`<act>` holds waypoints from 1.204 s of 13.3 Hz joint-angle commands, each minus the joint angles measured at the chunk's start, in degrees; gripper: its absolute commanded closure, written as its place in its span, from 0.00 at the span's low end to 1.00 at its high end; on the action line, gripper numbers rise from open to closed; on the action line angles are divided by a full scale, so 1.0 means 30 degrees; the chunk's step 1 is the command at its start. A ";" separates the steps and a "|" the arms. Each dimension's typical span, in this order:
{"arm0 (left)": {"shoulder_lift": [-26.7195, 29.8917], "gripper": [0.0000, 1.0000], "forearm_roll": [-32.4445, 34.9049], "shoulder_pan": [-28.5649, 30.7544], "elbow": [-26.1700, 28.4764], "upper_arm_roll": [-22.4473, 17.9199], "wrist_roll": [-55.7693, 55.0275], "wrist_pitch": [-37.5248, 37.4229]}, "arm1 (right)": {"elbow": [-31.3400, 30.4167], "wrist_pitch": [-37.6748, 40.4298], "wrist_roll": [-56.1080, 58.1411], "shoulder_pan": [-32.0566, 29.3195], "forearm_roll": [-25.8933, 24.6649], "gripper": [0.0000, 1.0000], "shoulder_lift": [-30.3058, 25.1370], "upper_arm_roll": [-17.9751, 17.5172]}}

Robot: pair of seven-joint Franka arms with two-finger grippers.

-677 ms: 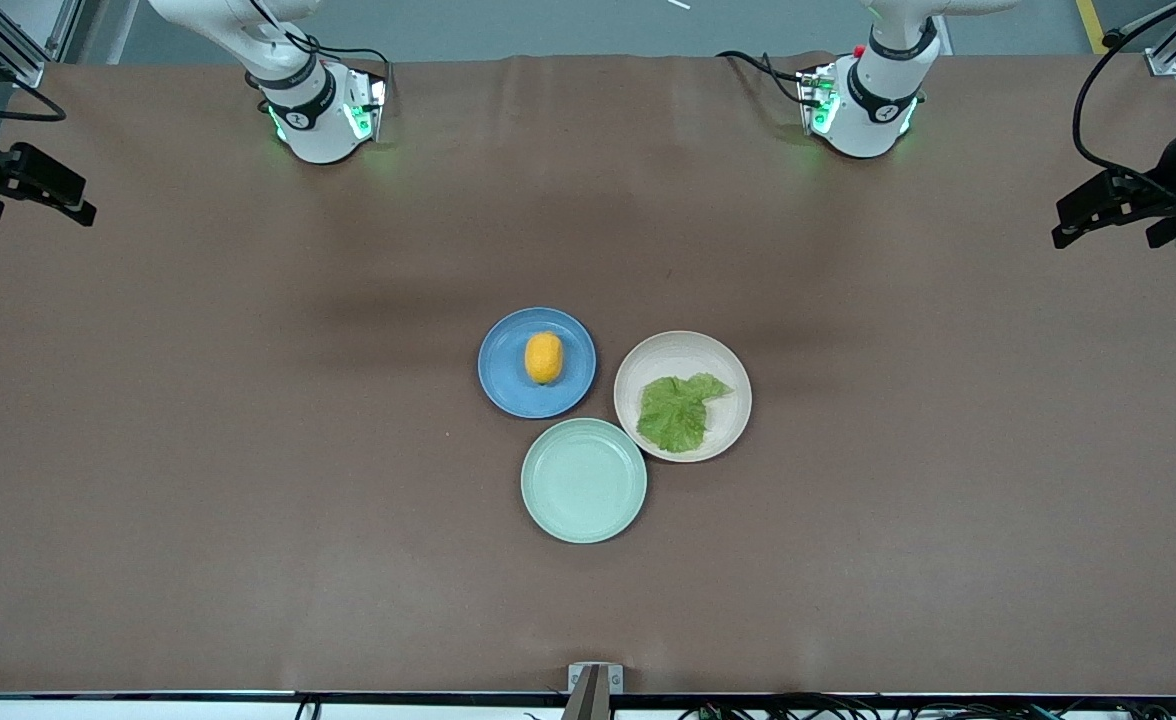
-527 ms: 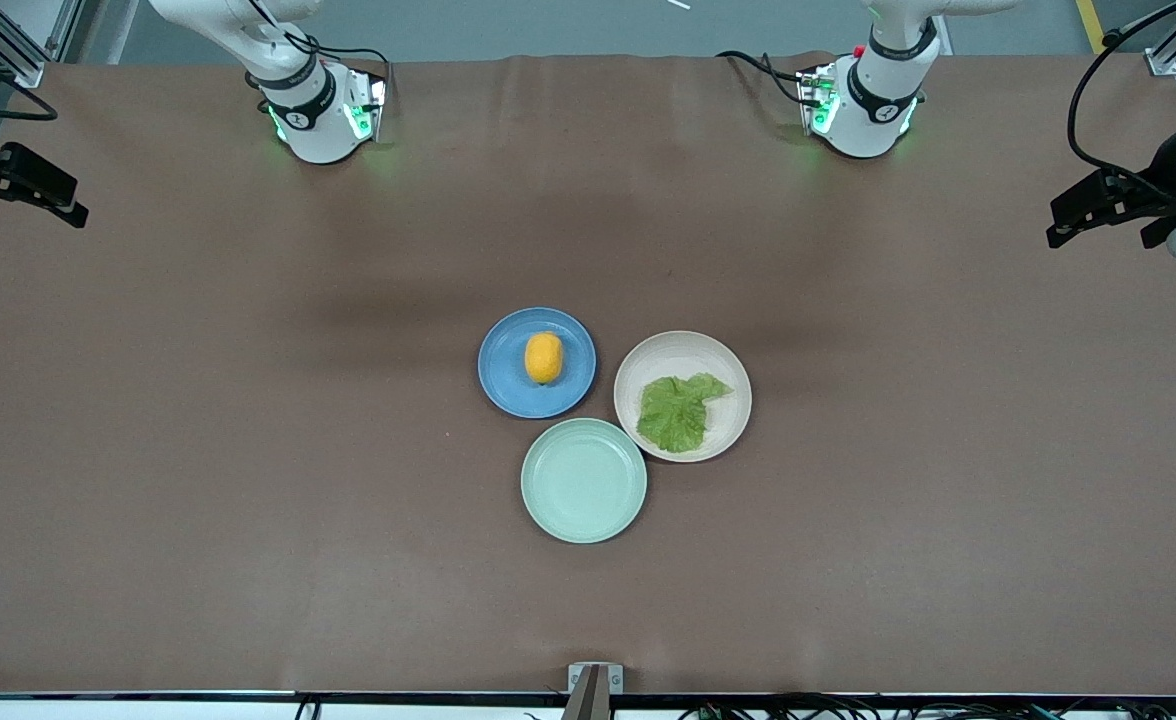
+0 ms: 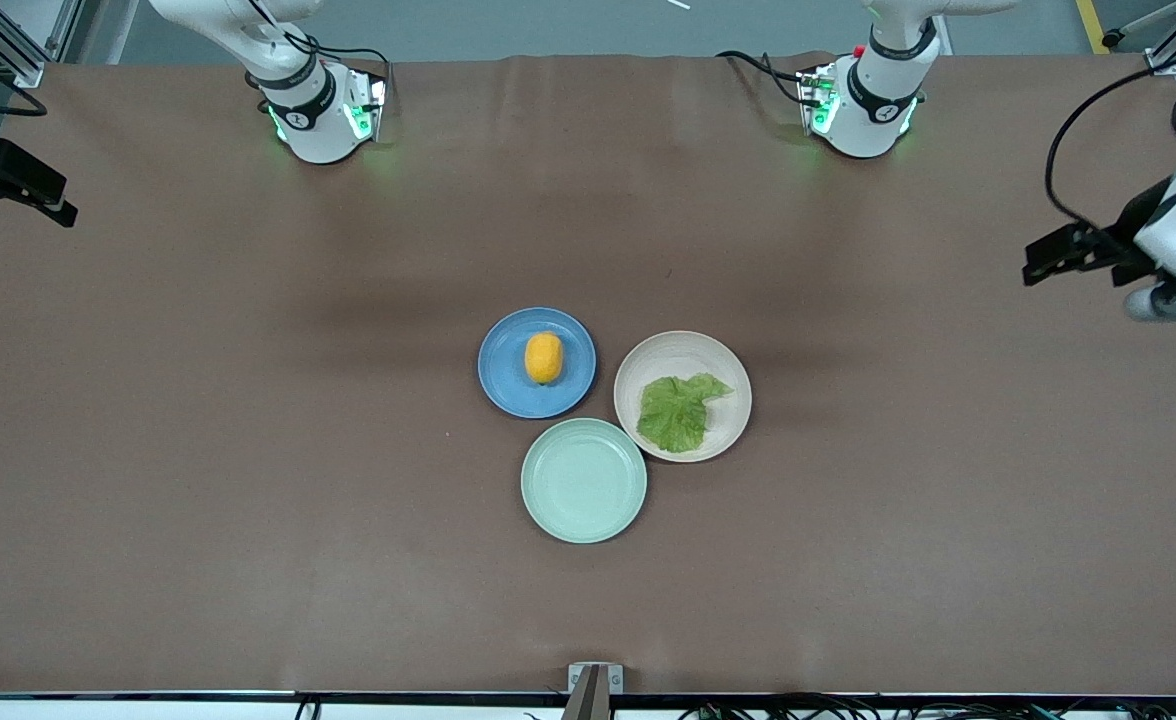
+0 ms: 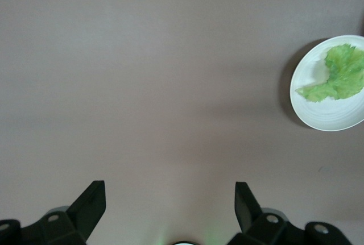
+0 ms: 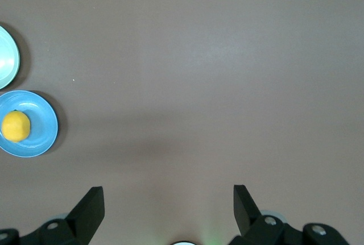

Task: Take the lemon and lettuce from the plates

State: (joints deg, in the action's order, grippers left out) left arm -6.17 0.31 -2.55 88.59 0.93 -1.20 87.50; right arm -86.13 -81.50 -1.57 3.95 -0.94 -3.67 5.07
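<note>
Lemon [image 3: 543, 357] on blue plate [image 3: 506, 383], lettuce [image 3: 677, 411] on beige plate [image 3: 666, 354] — mid-surface. Left gripper [image 4: 169, 205] and right gripper [image 5: 168, 204] up over bare surface at opposite ends, jaws spread wide, empty.

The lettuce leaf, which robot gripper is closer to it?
The left gripper. It hangs open over bare table toward the left arm's end, the lettuce on the beige plate. The open right gripper is over the table's right-arm end.
</note>
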 commanded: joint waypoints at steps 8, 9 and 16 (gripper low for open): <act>-0.5906 0.00 -0.0691 -0.4296 0.0293 0.0188 -0.9950 0.5600 | -0.1166 -0.3796 -0.4453 0.5059 0.0633 0.00 0.3360 -0.0548; -0.6493 0.00 -0.0689 -0.5061 0.0264 0.0158 -1.1593 0.6450 | -0.1549 -0.4497 -0.5676 0.6142 0.0664 0.00 0.3652 -0.0548; -1.0741 0.01 -0.0718 -0.8142 0.0147 0.0187 -2.1298 1.2780 | -0.4210 -1.0639 -1.2250 1.1072 0.1977 0.00 0.6729 -0.0577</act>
State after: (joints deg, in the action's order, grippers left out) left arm -35.87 -1.67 -25.82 90.07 1.96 -59.90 123.07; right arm -94.80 -107.31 -36.83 35.66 2.27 15.67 2.64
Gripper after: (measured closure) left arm 0.004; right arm 0.000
